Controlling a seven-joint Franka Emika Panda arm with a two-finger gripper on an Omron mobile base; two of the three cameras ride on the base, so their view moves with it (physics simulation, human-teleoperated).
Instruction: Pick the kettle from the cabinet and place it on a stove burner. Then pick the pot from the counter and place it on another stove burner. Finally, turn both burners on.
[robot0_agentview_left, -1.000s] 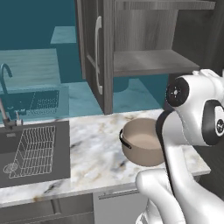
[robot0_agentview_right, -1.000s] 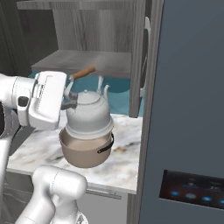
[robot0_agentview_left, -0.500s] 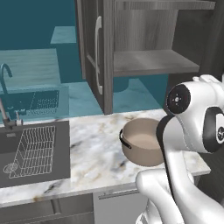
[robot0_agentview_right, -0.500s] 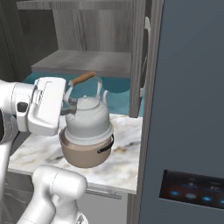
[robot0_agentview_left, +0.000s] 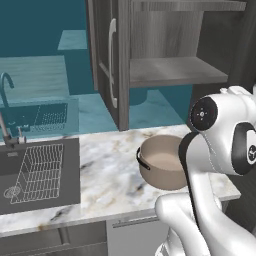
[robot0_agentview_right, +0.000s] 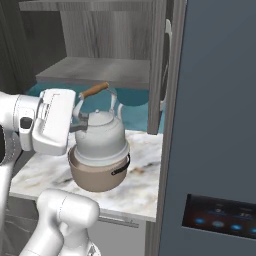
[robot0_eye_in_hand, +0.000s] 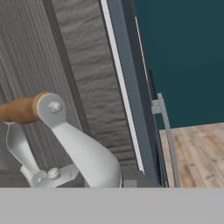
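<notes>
Left base view: the white arm rises at the lower right and blocks the near right side. Beyond it the tan pot (robot0_agentview_left: 162, 162) sits on the marble counter (robot0_agentview_left: 107, 175), with the dark sink (robot0_agentview_left: 37, 175) to the left. Above, the dark cabinet (robot0_agentview_left: 165, 45) stands open, its grey shelf (robot0_agentview_left: 175, 72) bare.

Right base view: the gripper (robot0_agentview_right: 80, 125) is closed narrowly on the left side of the kettle (robot0_agentview_right: 101, 136), near the base of its wire handle, and holds it in the air. The kettle hangs in front of the pot, overlapping its rim only in this view; whether they touch is unclear. A tall grey panel (robot0_agentview_right: 215, 125) stands close on the right, and the open cabinet door (robot0_agentview_right: 159, 70) is just behind the kettle.

Hand view: the kettle's brown wooden grip (robot0_eye_in_hand: 24, 108) and silver handle bracket sit close to the camera, with the cabinet door edge beside them.

Judged step: carrying the kettle out of the cabinet toward a stove burner. The next move calls for keeping it clear of the pot and away from the door edge and grey panel; open room lies toward the near left.
</notes>
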